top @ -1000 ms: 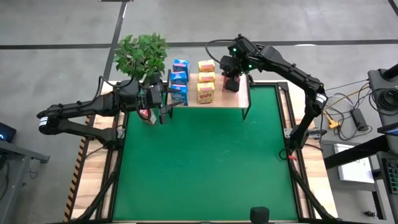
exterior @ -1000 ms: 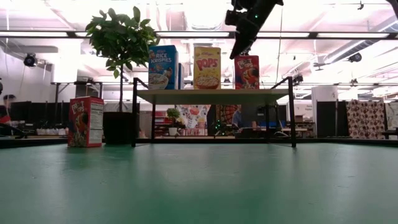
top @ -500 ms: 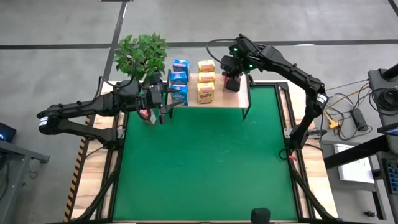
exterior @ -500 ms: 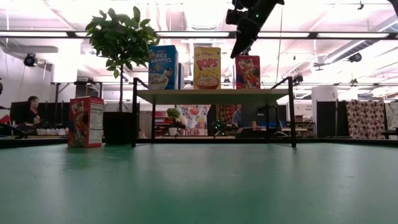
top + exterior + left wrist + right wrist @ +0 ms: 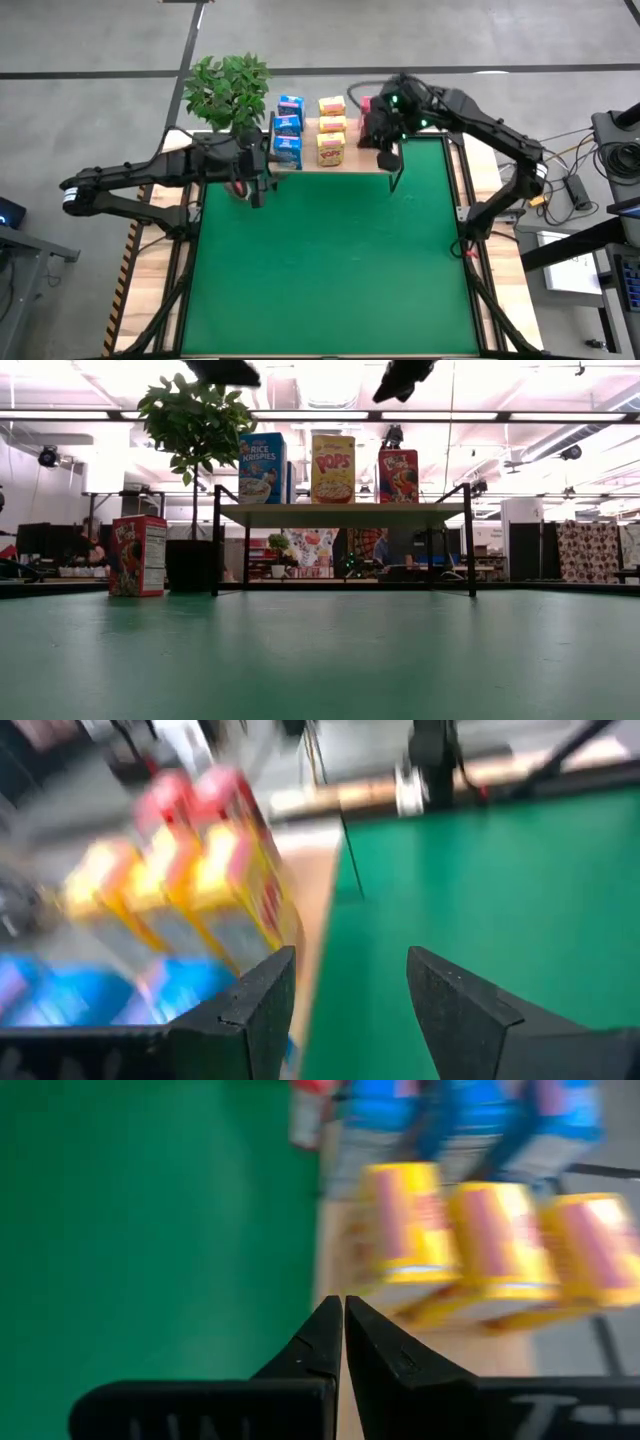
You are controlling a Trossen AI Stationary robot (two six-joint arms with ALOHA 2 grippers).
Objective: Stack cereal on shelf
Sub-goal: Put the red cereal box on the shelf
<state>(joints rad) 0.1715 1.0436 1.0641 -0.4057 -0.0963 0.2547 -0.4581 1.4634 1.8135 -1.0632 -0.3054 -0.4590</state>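
Note:
The wooden shelf (image 5: 352, 158) (image 5: 345, 513) stands at the table's far edge. On it stand blue cereal boxes (image 5: 288, 127) (image 5: 262, 468), yellow ones (image 5: 331, 130) (image 5: 332, 469) and red ones (image 5: 366, 104) (image 5: 398, 476), the red partly hidden by my right arm. One red box (image 5: 138, 555) (image 5: 236, 186) stands upright on the green mat left of the shelf. My left gripper (image 5: 258, 192) (image 5: 345, 982) is open and empty above that box. My right gripper (image 5: 388, 157) (image 5: 344, 1320) is shut and empty, high over the shelf's near right edge.
A potted plant (image 5: 228, 88) (image 5: 195, 430) stands at the far left, beside the shelf and the lone red box. The green mat (image 5: 330, 270) spreads out toward the near edge. Cables and gear (image 5: 560, 185) lie off the table's right side.
My right gripper has drawn back from the red boxes on the shelf, going toward the table's near edge and up. My left gripper has shifted a little toward the near edge and now shows at the top of the low view. The boxes have kept still.

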